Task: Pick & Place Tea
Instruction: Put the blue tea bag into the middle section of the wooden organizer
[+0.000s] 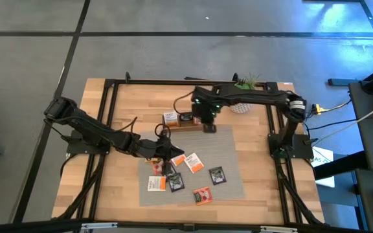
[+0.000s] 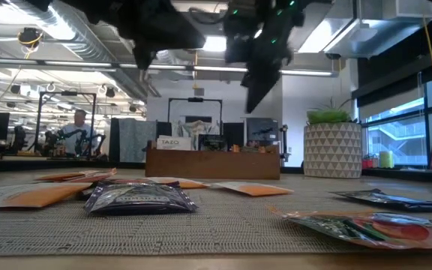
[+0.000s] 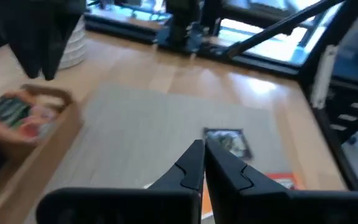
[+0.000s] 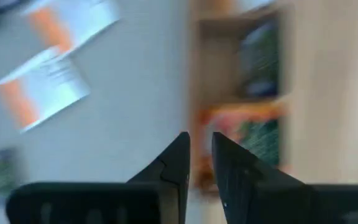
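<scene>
Several tea sachets lie flat on the grey mat [image 1: 228, 145]: a black one [image 1: 217, 175], a red one [image 1: 203, 194] and orange-and-white ones [image 1: 193, 162]. The brown wooden tray [image 1: 190, 125] stands at the mat's far edge with sachets in it [image 4: 247, 134], one of them upright [image 2: 169, 142]. My right gripper [image 4: 201, 146] hangs over the tray's near edge, pointing down, slightly open and with nothing between its fingers. My left gripper [image 3: 202, 149] is shut above the mat's left part, nothing showing at its tips.
A patterned white planter [image 2: 332, 150] with a green plant stands at the table's far right, behind the tray. A black frame [image 1: 109, 87] runs round the table top. Beyond the table, a person sits far off in the room [image 2: 77, 127].
</scene>
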Motion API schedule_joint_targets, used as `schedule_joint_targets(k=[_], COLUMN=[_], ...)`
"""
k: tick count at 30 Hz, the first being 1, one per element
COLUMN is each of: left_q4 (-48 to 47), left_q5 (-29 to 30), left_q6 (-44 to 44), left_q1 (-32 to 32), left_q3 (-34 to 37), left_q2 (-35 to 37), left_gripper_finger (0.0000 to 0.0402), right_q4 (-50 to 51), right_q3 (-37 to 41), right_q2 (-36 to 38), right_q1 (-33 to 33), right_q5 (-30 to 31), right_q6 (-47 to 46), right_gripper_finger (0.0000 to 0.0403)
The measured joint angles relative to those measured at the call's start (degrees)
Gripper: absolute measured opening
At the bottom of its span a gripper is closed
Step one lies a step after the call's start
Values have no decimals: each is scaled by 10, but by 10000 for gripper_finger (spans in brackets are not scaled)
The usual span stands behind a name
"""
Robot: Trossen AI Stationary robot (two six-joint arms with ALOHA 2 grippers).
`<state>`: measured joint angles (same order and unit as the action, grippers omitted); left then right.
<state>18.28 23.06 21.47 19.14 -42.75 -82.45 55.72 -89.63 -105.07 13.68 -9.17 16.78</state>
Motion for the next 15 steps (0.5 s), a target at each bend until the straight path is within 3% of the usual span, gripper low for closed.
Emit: schedule_joint_targets(k=[4,7,15], left_q4=[47,63,62], left_q5=[-4,-14,-98], left_q6=[-18,-24,-38], left_q1=[4,4,-3], left_q3=[-23,-65,-197], left_q2=[-52,-106,-256], left_gripper_finger=[12,12,12], right_q4=[-33,-115,-281], right_q3=[89,192,386], right_q2=[79,154,294], right_q1=[-14,-28,-81], right_q5=[-32,-34,-94], right_q6=[-44,-93,-192], right_gripper_finger=[70,71,71])
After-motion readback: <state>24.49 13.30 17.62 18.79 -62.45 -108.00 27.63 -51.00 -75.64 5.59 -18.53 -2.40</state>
